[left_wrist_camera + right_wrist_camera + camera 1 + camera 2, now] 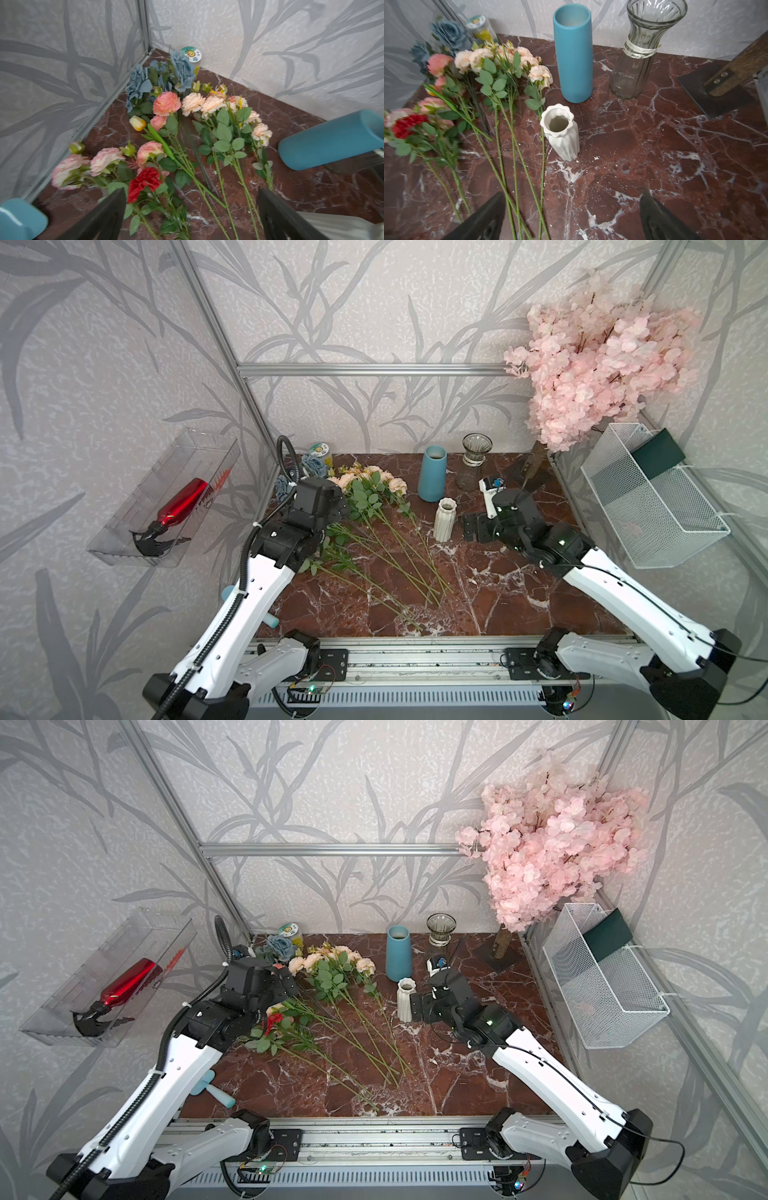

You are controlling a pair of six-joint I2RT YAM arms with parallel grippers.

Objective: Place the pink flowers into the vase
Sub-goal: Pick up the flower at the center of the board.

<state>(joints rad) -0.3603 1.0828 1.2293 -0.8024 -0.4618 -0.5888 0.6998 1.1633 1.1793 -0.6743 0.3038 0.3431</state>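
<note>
Start state, nothing in a vase yet. The pink flowers (209, 104) lie flat on the marble tabletop (654, 145) at the back-left, blooms toward the wall and stems fanned out toward the front; also visible in a top view (365, 481). Left gripper (190, 197) hovers over the pile with jaws wide apart, empty. Right gripper (573, 194) is also spread wide and empty, near the white ribbed vase (560, 133); I can't tell from the top views if it touches. Three candidates stand upright: that one, the blue cylinder vase (573, 56) and the clear glass vase (639, 52). The task doesn't say which. My take for the pick: left arm goes for bare stem below the leaves, jaws across the stems, not the blooms. The yellow tulip (138, 123) has its stem lying across the salmon stems and the red carnation (145, 182) sits in the near cluster, so pick from the peach bunch side to avoid dragging those along. Skip the blue-grey roses (141, 83). The white vase looks light with a narrow mouth, so steady it with the right arm during insertion.
</note>
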